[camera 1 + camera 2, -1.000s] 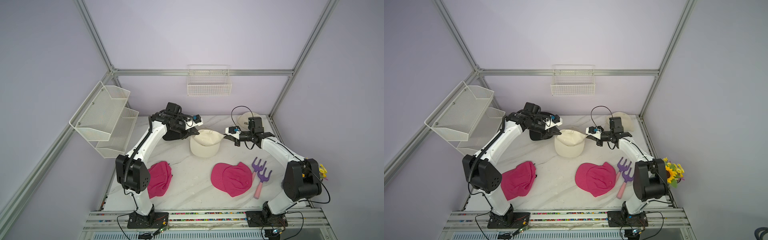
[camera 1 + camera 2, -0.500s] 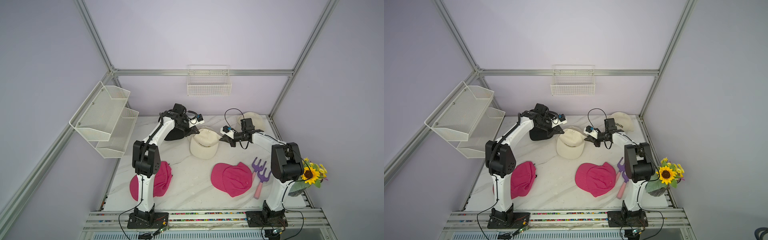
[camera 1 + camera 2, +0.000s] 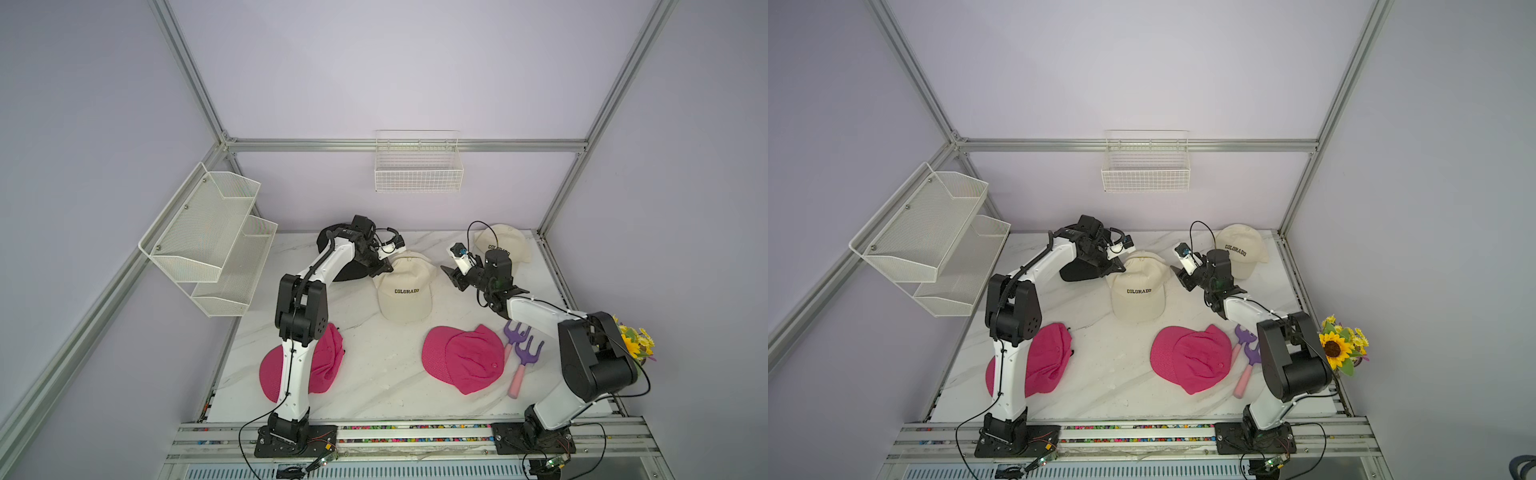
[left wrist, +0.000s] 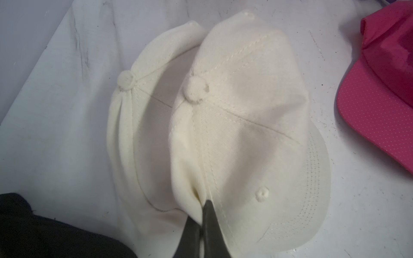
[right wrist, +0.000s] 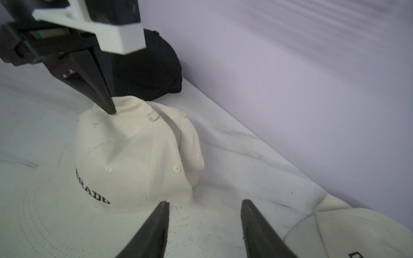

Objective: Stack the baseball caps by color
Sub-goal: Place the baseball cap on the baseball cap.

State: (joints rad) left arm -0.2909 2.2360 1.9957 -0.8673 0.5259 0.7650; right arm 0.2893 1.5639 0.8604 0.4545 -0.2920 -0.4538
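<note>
Two cream "COLORADO" baseball caps (image 3: 405, 291) (image 3: 1138, 291) lie one over the other mid-table; the upper crown (image 4: 245, 111) overlaps the lower (image 4: 134, 134). My left gripper (image 4: 204, 205) (image 3: 380, 270) is shut on a fold of the upper cap's rear fabric. My right gripper (image 5: 204, 205) (image 3: 449, 276) is open just right of that cap, holding nothing. Another cream cap (image 3: 505, 245) (image 5: 348, 234) sits back right. A black cap (image 3: 349, 270) (image 5: 147, 73) lies behind the left arm. Two pink caps (image 3: 328, 365) (image 3: 465, 357) lie near the front.
Purple garden forks with a pink handle (image 3: 519, 353) lie right of the pink cap. A sunflower pot (image 3: 633, 340) stands at the right edge. A wire basket (image 3: 417, 166) hangs on the back wall and a tiered mesh shelf (image 3: 212, 241) on the left wall.
The cream cap that both grippers held up has come down onto the other cream cap, lettering up. The right gripper opened and let go of it; the left stays shut on it.
</note>
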